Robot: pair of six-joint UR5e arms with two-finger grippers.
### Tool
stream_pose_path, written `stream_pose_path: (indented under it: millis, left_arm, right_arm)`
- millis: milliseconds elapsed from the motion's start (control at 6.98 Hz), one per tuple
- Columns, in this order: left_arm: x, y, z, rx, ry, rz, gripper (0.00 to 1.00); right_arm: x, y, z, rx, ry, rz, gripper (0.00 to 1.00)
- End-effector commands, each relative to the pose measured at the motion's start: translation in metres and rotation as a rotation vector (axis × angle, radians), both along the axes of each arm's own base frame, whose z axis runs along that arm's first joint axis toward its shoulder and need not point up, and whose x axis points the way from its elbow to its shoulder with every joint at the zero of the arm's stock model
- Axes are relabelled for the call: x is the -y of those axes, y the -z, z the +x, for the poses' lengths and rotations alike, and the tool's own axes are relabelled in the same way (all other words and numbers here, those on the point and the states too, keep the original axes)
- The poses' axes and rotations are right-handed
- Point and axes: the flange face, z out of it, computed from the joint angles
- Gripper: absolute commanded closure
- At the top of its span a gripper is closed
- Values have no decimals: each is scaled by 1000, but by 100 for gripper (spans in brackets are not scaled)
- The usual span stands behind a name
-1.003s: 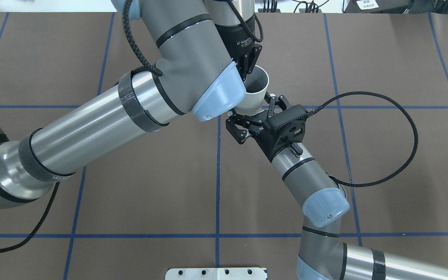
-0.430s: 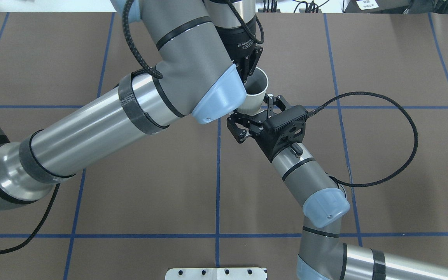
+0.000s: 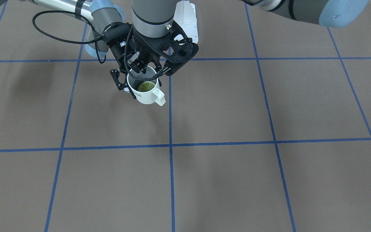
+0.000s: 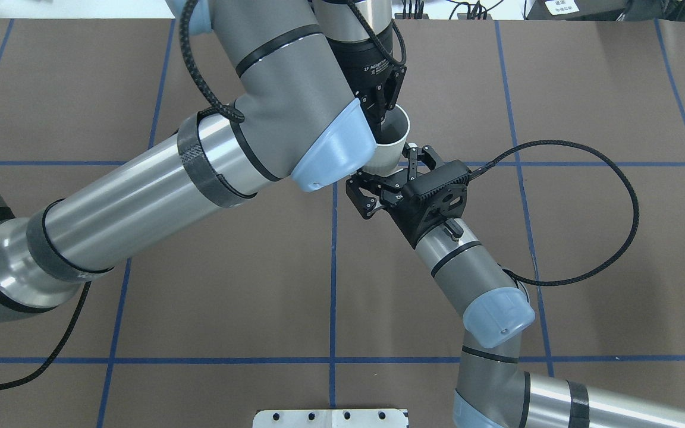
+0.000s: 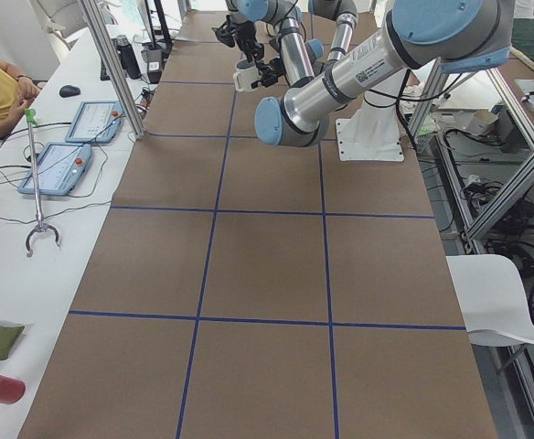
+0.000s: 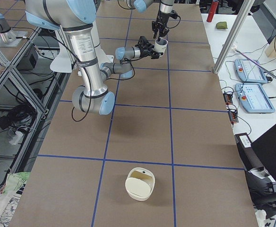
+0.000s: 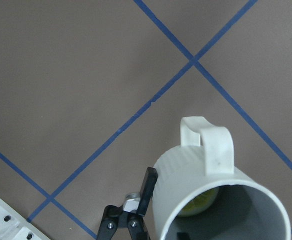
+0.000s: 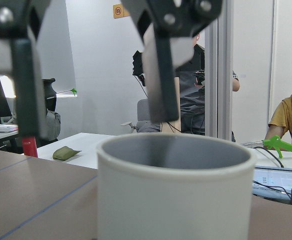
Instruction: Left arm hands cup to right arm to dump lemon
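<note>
The off-white cup hangs above the table with its handle pointing away from the robot. The yellow-green lemon lies inside it and also shows in the left wrist view. My right gripper reaches in from the side, shut on the cup's lower body. My left gripper hangs over the rim from above. In the right wrist view its fingers stand wide apart, both above the cup's rim, so it is open.
A white round container stands on the brown table near its right-hand end. A white mount plate sits at the robot's edge. A side table holds tablets, and a person sits beyond the table.
My left gripper's fingers have spread apart at the cup's rim and shifted slightly. My right gripper has drawn in a little against the cup. The cup has barely moved.
</note>
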Motion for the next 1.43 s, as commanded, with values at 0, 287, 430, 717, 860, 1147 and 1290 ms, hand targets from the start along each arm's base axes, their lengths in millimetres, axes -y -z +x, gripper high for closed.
stream_pose_path:
  millis: [0,287,430,717,860,1147,1290]
  left_arm:
    - [11,12,-40,-34,51,38,0]
    - [23,-3,-46,-17,65,30,0]
    - [24,-8,-45,-13,65,26,0]
    - [26,-12,-40,3,72,31,0]
    - [26,-13,-39,4,71,29,0]
    - [23,-25,-27,23,64,27,0]
    - [24,-27,-26,33,74,37,0]
  right_arm:
    - [-6,-15,6,30,8,11,64]
    - [0,-59,41,90,-27,30,63]
    - [18,-80,66,58,-74,20,57]
    - [31,-133,115,24,-131,-2,57]
    - [43,-155,143,30,-169,-33,59]
    - [42,-214,211,72,-215,-81,57]
    - [30,-240,235,107,-213,-102,54]
